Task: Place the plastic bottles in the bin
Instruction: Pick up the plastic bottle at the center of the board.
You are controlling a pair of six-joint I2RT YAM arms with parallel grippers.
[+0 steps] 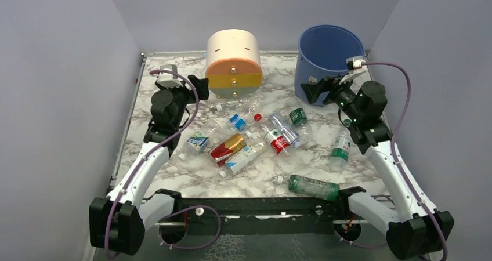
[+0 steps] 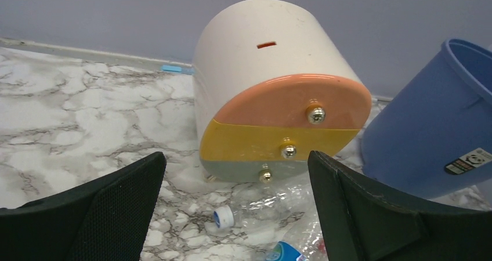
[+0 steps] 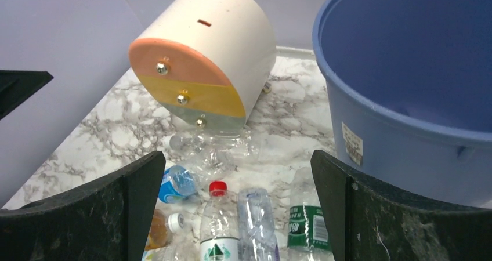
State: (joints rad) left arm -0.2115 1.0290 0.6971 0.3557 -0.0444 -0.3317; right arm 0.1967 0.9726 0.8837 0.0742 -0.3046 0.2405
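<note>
While gaping wide and empty: left pincer (image 1: 200,88), right pincer (image 1: 310,91). Plastic bottles (image 1: 255,139) strewn across middle of counter (image 1: 191,177); green-labelled bottle (image 1: 299,117) closest to right pincer, nearward, lying near-to-far; blue bin (image 1: 328,58) at far-right corner.

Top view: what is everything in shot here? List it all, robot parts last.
bottles: about ten, clear or green with red, blue, green or white labels, scattered mid-table
bin: one, blue, upright, far right
drawer unit: one, cream with orange, yellow and grey fronts, far centre
table: one, white-grey marble pattern, under everything
left hand: one, black, open, empty, left of the drawer unit
right hand: one, black, open, empty, in front of the bin
</note>
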